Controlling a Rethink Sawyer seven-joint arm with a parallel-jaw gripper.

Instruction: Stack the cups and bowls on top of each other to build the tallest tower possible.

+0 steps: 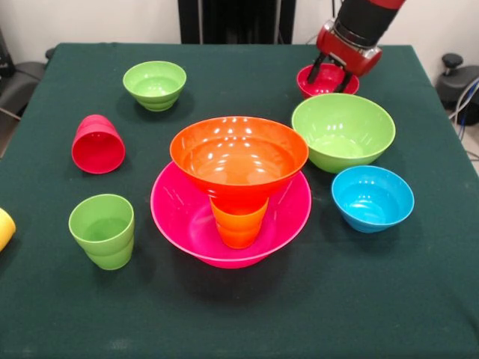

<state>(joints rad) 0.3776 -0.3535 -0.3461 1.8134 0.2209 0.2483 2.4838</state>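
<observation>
Dark green tablecloth (247, 321) spreads beneath the claw (333, 76); black equipment (456, 78) with cables (469, 105) stands level with it, off the table.

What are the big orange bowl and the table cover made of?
The orange bowl looks like shiny plastic: bright white light spots gleam inside it. The table cover looks like dark green cloth, dull and slightly fuzzy, with no shine, though the picture can't confirm it.

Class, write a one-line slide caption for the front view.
Gripper reaches into the small red bowl while an orange bowl balances on an orange cup in the pink bowl.
</observation>
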